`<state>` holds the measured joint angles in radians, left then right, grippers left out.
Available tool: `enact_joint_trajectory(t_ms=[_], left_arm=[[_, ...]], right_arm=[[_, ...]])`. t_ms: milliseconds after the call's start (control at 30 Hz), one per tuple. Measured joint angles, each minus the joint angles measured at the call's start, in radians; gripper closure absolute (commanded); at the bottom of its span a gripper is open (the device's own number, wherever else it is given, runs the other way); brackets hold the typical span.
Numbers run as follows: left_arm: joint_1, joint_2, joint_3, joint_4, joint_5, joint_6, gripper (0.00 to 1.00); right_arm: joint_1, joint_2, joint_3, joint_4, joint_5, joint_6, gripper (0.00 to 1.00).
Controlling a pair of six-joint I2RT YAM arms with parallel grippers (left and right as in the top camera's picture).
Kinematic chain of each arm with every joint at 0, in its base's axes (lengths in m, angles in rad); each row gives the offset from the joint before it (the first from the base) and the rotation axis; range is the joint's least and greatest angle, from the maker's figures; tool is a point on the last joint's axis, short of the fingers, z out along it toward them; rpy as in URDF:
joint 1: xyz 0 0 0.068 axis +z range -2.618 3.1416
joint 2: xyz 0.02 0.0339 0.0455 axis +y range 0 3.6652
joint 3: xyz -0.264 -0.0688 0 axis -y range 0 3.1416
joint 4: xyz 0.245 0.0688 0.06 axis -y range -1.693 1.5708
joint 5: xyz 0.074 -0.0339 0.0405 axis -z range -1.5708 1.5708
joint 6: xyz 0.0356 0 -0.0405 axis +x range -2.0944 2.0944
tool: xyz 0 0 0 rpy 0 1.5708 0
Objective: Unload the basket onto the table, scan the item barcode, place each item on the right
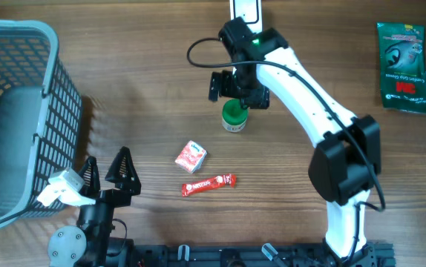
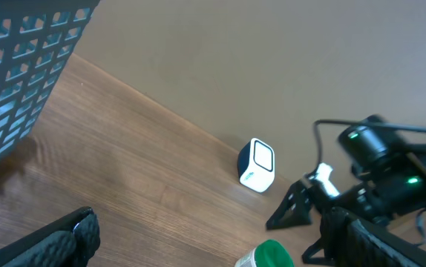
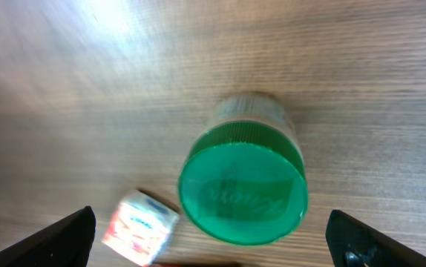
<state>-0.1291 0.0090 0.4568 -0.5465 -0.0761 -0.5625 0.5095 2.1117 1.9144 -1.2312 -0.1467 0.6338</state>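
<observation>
A small jar with a green lid (image 1: 234, 116) stands upright on the wooden table. My right gripper (image 1: 235, 89) hovers directly above it, open, one finger on each side of the lid (image 3: 243, 191) and touching nothing. The white and blue barcode scanner (image 1: 244, 9) sits at the far edge of the table, and shows in the left wrist view as the scanner (image 2: 257, 165). My left gripper (image 1: 107, 169) stands open and empty at the near left; the jar's lid (image 2: 272, 254) shows low in its view.
A red and white small box (image 1: 191, 156) and a red stick packet (image 1: 208, 183) lie near the middle. A grey plastic basket (image 1: 46, 37) fills the left side. A green package (image 1: 402, 67) lies at the far right.
</observation>
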Motion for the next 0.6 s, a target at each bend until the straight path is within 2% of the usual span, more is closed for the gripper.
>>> enact_joint_trajectory(t_ms=[200, 600], left_arm=[[0.0, 0.0, 0.0, 0.0, 0.0, 0.0, 0.0], [0.0, 0.0, 0.0, 0.0, 0.0, 0.0, 0.0]], right_arm=[[-0.018, 0.039, -0.06, 0.04, 0.036, 0.078, 0.0], [-0.013, 0.146, -0.063, 0.038, -0.04, 0.042, 0.0]])
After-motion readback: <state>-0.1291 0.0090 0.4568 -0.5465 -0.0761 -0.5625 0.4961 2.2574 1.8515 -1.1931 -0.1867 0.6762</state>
